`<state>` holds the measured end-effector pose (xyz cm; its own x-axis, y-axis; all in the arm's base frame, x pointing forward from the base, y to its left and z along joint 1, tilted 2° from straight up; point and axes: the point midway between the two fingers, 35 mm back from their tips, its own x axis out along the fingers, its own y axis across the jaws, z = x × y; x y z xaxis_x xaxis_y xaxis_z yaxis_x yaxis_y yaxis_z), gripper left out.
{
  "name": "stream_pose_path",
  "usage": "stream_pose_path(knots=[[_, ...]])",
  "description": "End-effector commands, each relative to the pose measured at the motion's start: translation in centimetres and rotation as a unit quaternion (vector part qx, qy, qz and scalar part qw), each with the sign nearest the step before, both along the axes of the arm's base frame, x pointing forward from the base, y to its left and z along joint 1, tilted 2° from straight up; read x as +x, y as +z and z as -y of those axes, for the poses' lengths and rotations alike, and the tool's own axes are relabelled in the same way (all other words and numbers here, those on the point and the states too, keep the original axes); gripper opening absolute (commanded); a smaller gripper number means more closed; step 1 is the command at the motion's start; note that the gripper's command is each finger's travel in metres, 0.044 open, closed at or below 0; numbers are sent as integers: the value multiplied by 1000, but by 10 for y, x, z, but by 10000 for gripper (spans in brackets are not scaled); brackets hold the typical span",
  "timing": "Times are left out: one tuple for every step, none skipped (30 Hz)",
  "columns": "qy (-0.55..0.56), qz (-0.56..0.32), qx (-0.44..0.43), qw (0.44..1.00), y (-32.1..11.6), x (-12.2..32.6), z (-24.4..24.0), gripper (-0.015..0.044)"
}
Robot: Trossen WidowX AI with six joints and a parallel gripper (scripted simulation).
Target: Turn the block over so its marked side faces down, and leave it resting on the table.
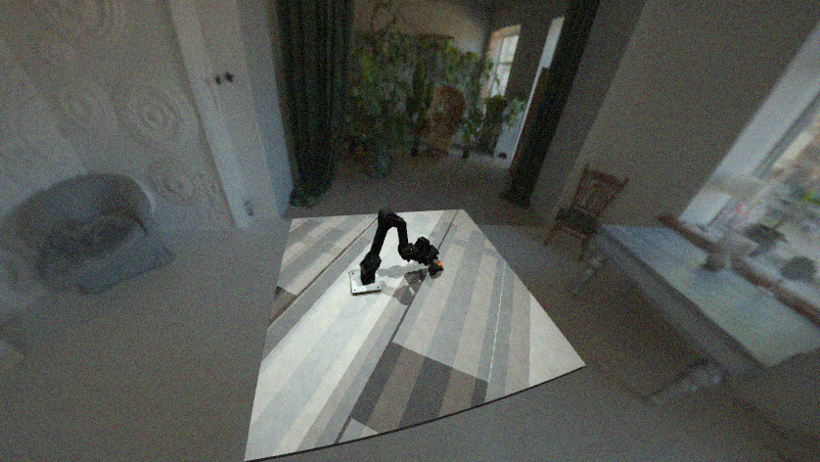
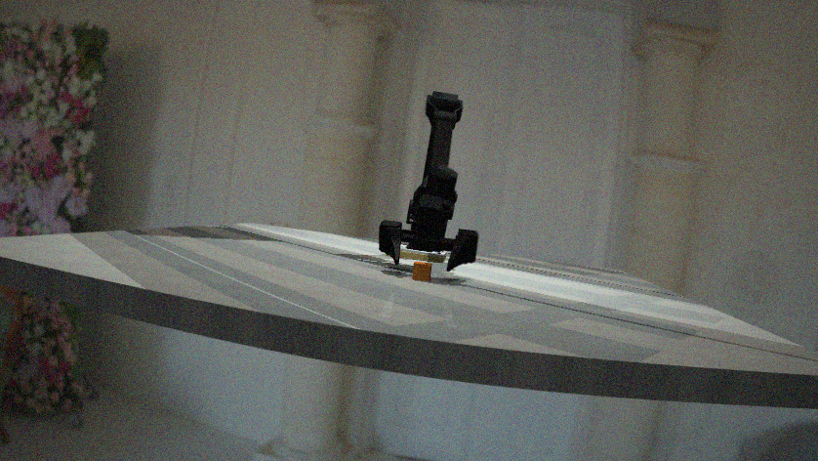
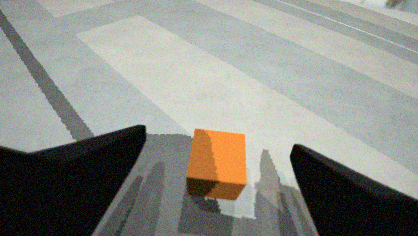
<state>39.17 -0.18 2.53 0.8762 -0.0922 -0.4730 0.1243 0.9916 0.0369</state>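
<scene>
The orange block [image 1: 439, 264] [image 2: 422, 272] [image 3: 220, 157] appears to rest flat on the table [image 1: 321, 355] [image 2: 257, 297] [image 3: 150, 65]. Its visible faces are plain orange, with a shadow across part of them in the wrist view. No mark shows, and its underside is hidden. My gripper [image 2: 423, 267] [image 3: 218, 141] is wide open. Its black fingers stand on either side of the block, with a gap on both sides in the wrist view. In the top view, the fingers are small and partly hide the block.
The arm's pale base plate [image 1: 365, 291] sits on the table behind the gripper. The table carries a striped, patchwork pattern. Its front edge [image 2: 434, 366] shows in the exterior view. A chair [image 1: 579, 207] and a side table [image 1: 711, 293] stand off to the right in the room.
</scene>
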Motion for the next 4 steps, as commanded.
stream_pose_path(knots=[[0,0,-3,1000,0,0,0,440],[0,0,-3,1000,0,0,0,440],[0,0,-3,1000,0,0,0,440],[0,0,-3,1000,0,0,0,440]])
